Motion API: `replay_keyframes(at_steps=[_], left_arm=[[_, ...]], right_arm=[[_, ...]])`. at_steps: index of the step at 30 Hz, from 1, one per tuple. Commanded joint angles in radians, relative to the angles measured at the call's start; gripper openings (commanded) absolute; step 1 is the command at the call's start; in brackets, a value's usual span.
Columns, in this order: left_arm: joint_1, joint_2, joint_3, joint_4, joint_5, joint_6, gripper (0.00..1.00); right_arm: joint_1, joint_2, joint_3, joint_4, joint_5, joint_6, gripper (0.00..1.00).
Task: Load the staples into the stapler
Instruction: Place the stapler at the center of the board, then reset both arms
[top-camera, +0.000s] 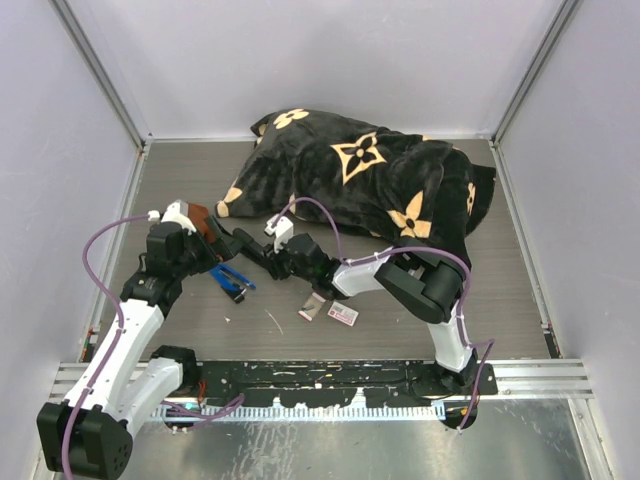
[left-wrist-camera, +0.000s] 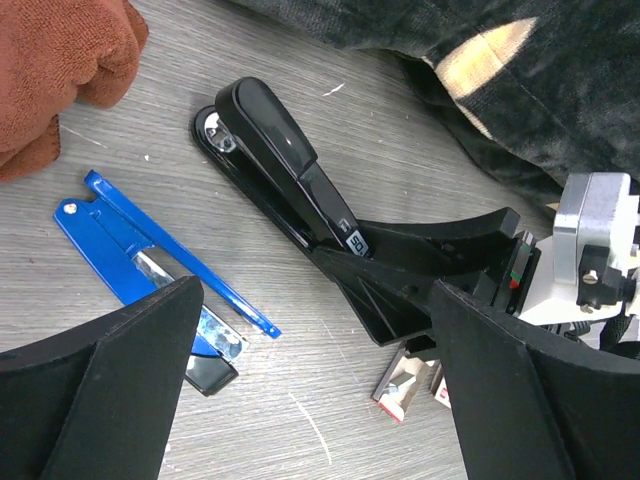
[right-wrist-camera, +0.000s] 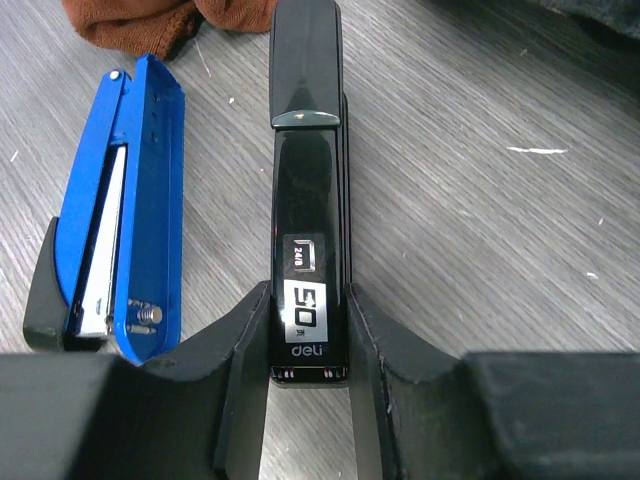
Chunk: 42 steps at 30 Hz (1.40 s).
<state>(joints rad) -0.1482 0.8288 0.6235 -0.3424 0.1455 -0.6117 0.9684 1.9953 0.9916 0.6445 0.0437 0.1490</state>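
Black glossy plastic fills the right wrist view: the black stapler (right-wrist-camera: 308, 200) lies flat on the grey wood-grain table (right-wrist-camera: 480, 230), and the right gripper (right-wrist-camera: 308, 345) is clenched on its hinge end, one finger pressed to each side. That hold looks meant to pin the body down so the top can be swung up or the magazine reached; this is a judgement, since the stapler is closed. Printed on its top are "24/6" in a small frame, a large "50" and the brand "deli" near the rear. Just beside it the blue stapler (right-wrist-camera: 125, 230) lies opened with its metal rail bared, and I can read no lettering on it. The left gripper (left-wrist-camera: 315, 300) hangs released above the table, nothing between its spread fingers, probably free to fetch or assist. The staples (top-camera: 343, 314), a small white box with a red-pink label, rest on the table by the right arm's wrist, near the black stapler's rear yet apart from it. The greyish inner piece (top-camera: 313, 308) lies just beside the box, whose print is too small to read. A rust-brown cloth (left-wrist-camera: 60, 70) and a black blanket with tan flowers (top-camera: 380, 180) lie behind.
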Motion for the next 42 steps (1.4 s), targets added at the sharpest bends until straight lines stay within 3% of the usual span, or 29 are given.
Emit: replay_keyframes(at_steps=[1,3,6,13,17,24,30,32,36,39,42], left_arm=[[0.009,-0.026,-0.006,0.011,-0.038,0.016,0.98],[0.009,-0.030,-0.013,0.015,-0.048,0.017,0.98],[0.010,-0.034,-0.026,0.031,-0.067,0.018,0.98],[0.011,-0.032,-0.093,0.139,-0.138,0.007,0.98],[0.019,-0.014,-0.132,0.240,-0.269,0.074,0.98],[0.161,-0.011,-0.184,0.410,-0.331,0.156,0.98],[0.188,-0.036,-0.351,0.671,-0.490,0.291,0.98],[0.188,-0.046,-0.401,0.756,-0.503,0.317,0.98],[0.188,-0.056,-0.412,0.761,-0.526,0.324,0.98],[0.188,-0.008,-0.437,0.848,-0.545,0.327,0.98],[0.188,0.095,-0.437,0.940,-0.541,0.324,0.98]], right_arm=[[-0.003,0.024,0.062,-0.030,0.001,0.000,0.21],[-0.004,0.021,0.057,-0.027,-0.015,-0.002,0.41],[-0.007,-0.002,0.034,-0.013,-0.032,-0.007,0.58],[-0.041,-0.150,-0.037,-0.045,-0.093,-0.008,0.77],[-0.099,-0.305,-0.065,-0.203,-0.096,0.021,0.96],[-0.324,-0.675,-0.170,-0.562,-0.018,0.020,0.99],[-0.628,-0.943,-0.330,-0.583,0.055,0.002,1.00],[-0.743,-1.030,-0.404,-0.516,0.078,0.011,1.00],[-0.919,-1.210,-0.613,-0.259,0.111,0.077,1.00],[-0.964,-1.308,-0.768,-0.045,0.163,0.058,1.00],[-0.967,-1.306,-0.891,0.137,0.244,0.029,1.00]])
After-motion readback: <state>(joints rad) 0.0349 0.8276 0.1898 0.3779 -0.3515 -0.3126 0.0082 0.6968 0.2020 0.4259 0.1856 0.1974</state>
